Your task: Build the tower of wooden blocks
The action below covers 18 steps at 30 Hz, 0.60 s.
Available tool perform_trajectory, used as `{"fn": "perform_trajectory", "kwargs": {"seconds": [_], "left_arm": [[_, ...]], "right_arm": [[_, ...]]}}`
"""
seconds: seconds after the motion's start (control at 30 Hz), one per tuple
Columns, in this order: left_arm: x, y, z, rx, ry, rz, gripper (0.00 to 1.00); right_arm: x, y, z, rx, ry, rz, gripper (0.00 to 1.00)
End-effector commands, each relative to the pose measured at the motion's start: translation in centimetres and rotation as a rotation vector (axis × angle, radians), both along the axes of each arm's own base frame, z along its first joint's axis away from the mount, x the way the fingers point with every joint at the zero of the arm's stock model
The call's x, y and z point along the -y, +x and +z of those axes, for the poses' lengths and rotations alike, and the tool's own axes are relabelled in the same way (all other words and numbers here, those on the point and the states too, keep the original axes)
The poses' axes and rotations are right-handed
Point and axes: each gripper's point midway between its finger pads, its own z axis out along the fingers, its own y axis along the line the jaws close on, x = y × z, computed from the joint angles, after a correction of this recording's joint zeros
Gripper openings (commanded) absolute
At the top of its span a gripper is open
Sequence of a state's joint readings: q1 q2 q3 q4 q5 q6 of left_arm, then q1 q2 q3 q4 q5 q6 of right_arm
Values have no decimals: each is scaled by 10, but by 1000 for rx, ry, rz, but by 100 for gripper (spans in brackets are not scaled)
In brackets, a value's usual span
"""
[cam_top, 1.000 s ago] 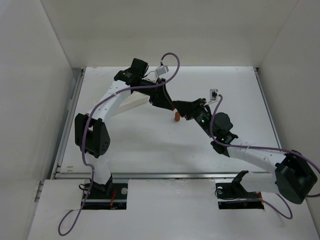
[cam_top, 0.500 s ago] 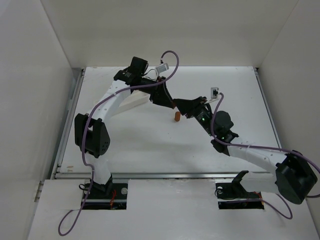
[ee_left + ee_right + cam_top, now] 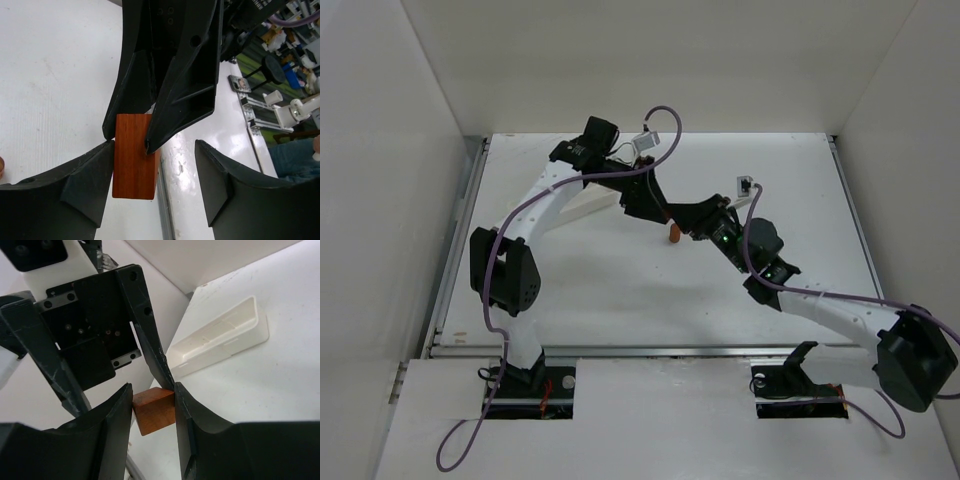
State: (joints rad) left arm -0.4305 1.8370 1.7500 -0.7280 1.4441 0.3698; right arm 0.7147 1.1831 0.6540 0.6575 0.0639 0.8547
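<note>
My right gripper [image 3: 152, 390] is shut on an orange-brown wood block [image 3: 155, 411] and holds it above the table. In the left wrist view the block [image 3: 134, 156] hangs between the right gripper's fingers [image 3: 175, 115]. My left gripper [image 3: 154, 150] is open around it; its left finger [image 3: 85, 187] touches the block's edge and its right finger [image 3: 225, 187] stands well clear. In the top view the left gripper [image 3: 653, 205] and the right gripper [image 3: 680, 214] meet mid-table. Another small orange-brown piece [image 3: 674, 236] sits on the table just below them.
The long white tray [image 3: 592, 205] lies under the left arm, left of the grippers; it also shows in the right wrist view [image 3: 220, 342]. White walls enclose the table on the left, back and right.
The left gripper has opened wider, so its fingers now flank the block held by the right gripper. The piece on the table has not moved.
</note>
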Motion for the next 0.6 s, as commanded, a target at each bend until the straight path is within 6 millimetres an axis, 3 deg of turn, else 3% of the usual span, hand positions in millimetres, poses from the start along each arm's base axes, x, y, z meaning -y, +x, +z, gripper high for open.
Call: {"fn": "perform_trajectory", "kwargs": {"seconds": [0.0,0.13,0.33,0.37,0.43,0.53,0.57], "left_arm": [[-3,-7,30,155,-47,-1,63],[-4,8,26,249,16,88,63],[-11,34,30,387,83,296,66],[-14,42,33,430,92,352,66],[-16,46,34,448,110,385,66],[-22,60,29,469,161,455,67],[-27,72,24,488,207,517,67]], "right_arm": [[-3,-8,26,12,45,25,17],[-2,-8,15,-50,21,17,17],[7,-11,24,-102,58,-10,16],[9,-10,13,-144,41,-28,16],[16,-12,17,-165,61,-50,16],[22,-10,5,-224,55,-87,15],[24,-11,5,-249,75,-96,15]]}}
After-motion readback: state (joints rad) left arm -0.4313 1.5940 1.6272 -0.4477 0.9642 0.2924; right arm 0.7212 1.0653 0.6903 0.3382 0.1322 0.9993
